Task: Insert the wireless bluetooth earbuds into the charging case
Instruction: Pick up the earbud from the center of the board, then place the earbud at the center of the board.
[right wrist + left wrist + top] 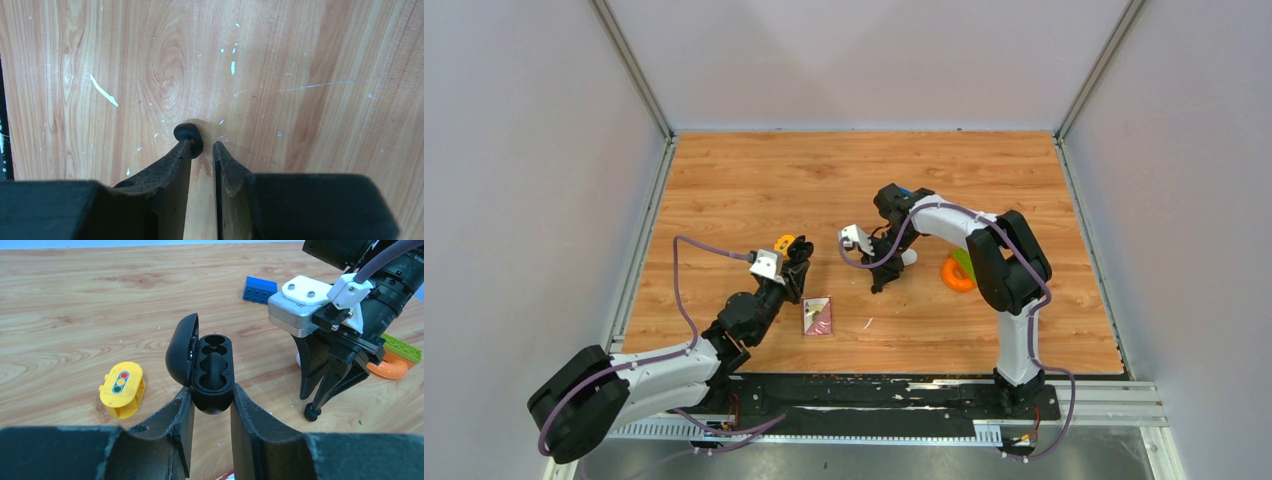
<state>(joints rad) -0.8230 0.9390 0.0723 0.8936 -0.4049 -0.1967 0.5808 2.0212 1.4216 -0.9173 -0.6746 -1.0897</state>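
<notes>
The charging case (214,371) is black, not white. It stands with its lid open to the left, and its two sockets show. My left gripper (209,405) is shut on its lower end; in the top view (796,256) it is left of centre. One tiny black earbud (189,136) lies on the wood against the left fingertip of my right gripper (202,150), outside the narrow gap between the parted jaws. In the left wrist view the earbud (312,411) sits under the right gripper's tips (320,400). The second earbud is not visible.
A yellow traffic-light toy (121,389) lies left of the case. A blue block (260,290) lies at the back. An orange ring (387,367) and a green brick (402,347) lie right of the right gripper. A small white oval (907,257) lies by the right gripper. A card (818,316) lies near the front.
</notes>
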